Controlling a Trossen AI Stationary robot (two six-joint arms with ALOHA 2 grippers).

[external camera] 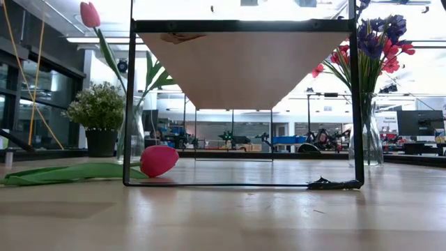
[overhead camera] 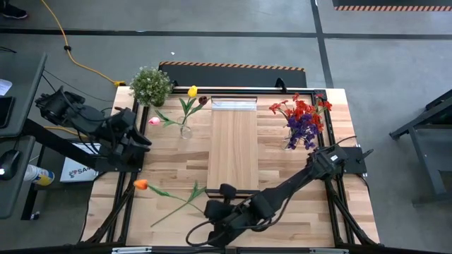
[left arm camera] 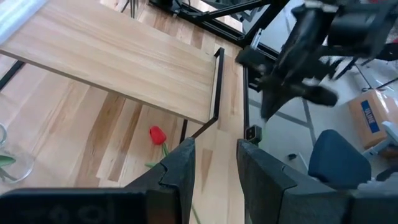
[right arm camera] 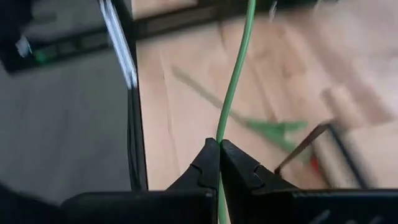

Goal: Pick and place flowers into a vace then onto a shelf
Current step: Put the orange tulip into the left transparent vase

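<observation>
Two matte-black jointed arms seen from above: the left arm (overhead camera: 85,120) at the frame's left edge, the right arm (overhead camera: 282,194) across the lower centre, both built of chunky blocks with black cables looping at the joints. Close up, the left gripper (left arm camera: 214,158) ends in thick, blunt, angular black fingers (left arm camera: 180,165).

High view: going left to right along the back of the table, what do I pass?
Potted plant → vase with the yellow flower → shelf → vase with red and purple flowers.
</observation>
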